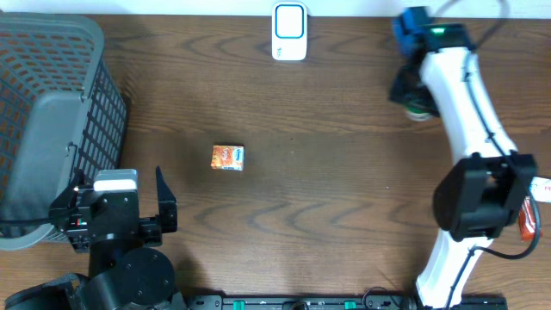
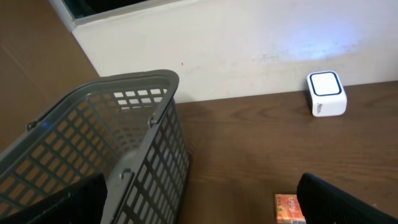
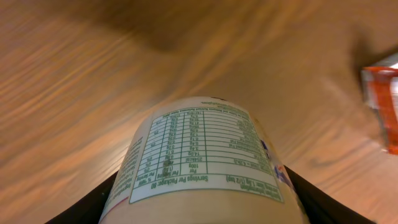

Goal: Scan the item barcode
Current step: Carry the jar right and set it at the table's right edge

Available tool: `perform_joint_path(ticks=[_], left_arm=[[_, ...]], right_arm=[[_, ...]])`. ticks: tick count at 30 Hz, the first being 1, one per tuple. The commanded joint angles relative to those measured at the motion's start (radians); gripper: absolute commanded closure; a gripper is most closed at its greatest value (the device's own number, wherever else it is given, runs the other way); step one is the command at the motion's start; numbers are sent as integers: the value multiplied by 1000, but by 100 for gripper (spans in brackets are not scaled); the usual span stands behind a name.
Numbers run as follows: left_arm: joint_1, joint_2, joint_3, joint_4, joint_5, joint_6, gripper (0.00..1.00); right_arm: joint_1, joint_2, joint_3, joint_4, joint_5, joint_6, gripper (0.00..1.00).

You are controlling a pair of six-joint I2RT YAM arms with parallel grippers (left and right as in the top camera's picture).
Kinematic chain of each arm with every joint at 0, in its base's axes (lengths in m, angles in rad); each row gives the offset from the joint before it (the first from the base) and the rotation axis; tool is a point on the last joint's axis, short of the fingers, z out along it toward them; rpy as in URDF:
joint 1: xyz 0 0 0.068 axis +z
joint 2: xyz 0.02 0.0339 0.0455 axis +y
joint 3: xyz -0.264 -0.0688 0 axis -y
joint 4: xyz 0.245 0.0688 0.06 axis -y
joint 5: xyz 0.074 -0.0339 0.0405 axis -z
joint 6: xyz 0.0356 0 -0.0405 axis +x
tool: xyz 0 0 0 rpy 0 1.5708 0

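overhead: bright, even, sharp, shadows faint | left wrist: dimmer, bluish glare on wall [image 2: 311,50] above scanner [image 2: 327,93], soft shadow at basket [image 2: 112,137] foot | right wrist: warm light, bottle [image 3: 205,155] label sharp, table [image 3: 93,74] blurred, orange pack [image 3: 382,106] out of focus

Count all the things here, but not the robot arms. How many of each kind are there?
Basket: 1
Scanner: 1
Bottle: 1
Orange packs: 2, the small box and the packet
Total: 5
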Motion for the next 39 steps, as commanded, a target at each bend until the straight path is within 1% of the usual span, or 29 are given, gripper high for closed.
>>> perform_joint_path(ticks=[1, 6, 11, 13, 17, 23, 24, 27, 28, 29, 33, 37, 39], left_arm=[[3, -3, 3, -3, -6, -6, 2], [3, -3, 3, -3, -6, -6, 2], [3, -3, 3, -3, -6, -6, 2], [3, -3, 3, -3, -6, -6, 2], [3, -3, 3, -3, -6, -6, 2], [3, -3, 3, -3, -6, -6, 2], [3, -3, 3, -3, -6, -6, 2], [3, -3, 3, -3, -6, -6, 2], [3, -3, 3, -3, -6, -6, 2], [3, -3, 3, -3, -6, -6, 2], [3, -3, 3, -3, -6, -6, 2], [3, -3, 3, -3, -6, -6, 2], [3, -3, 3, -3, -6, -6, 2]], right_arm=[[-124, -3, 2, 3, 8, -23, 48], [-304, 28, 2, 60, -8, -24, 47], [-453, 94, 2, 155, -98, -35, 45], [-491, 129, 2, 193, -130, -50, 43], [-542, 208, 2, 237, -134, -49, 44], [-577, 293, 2, 273, -107, -48, 42], [-584, 298, 2, 274, -102, -49, 40], [-607, 294, 7, 273, -109, -57, 18], [-617, 294, 16, 264, -111, -73, 3], [-627, 294, 31, 245, -109, -79, 1], [-673, 294, 113, 140, -128, -78, 1], [-703, 293, 278, -6, -234, -84, 1], [-697, 293, 383, -65, -289, -125, 1]])
